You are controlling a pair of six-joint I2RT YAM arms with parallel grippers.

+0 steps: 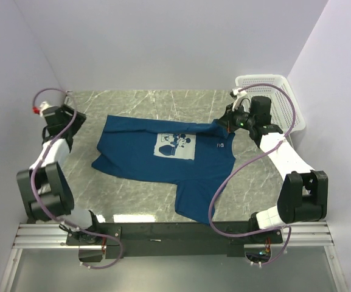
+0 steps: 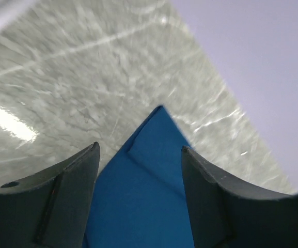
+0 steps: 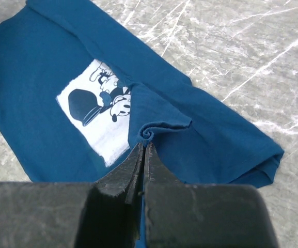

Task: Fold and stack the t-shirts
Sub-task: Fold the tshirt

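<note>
One dark blue t-shirt [image 1: 157,167] with a pale cartoon-mouse print [image 1: 176,146] lies spread on the marble table, partly rumpled. My right gripper [image 1: 227,125] is shut on a bunched edge of the shirt at its far right side; the right wrist view shows the fingertips [image 3: 144,145] pinching a curled fold of shirt [image 3: 35,103] beside the print [image 3: 94,116]. My left gripper [image 1: 72,120] is open just off the shirt's far left corner. In the left wrist view its open gripper [image 2: 138,151] frames a pointed blue corner of the shirt [image 2: 149,191] without touching it.
A white plastic mesh basket [image 1: 261,79] stands at the far right corner against the wall, behind the right arm. Pale walls close in the table on the left, back and right. The shirt's near right corner [image 1: 196,210] reaches the table's front edge.
</note>
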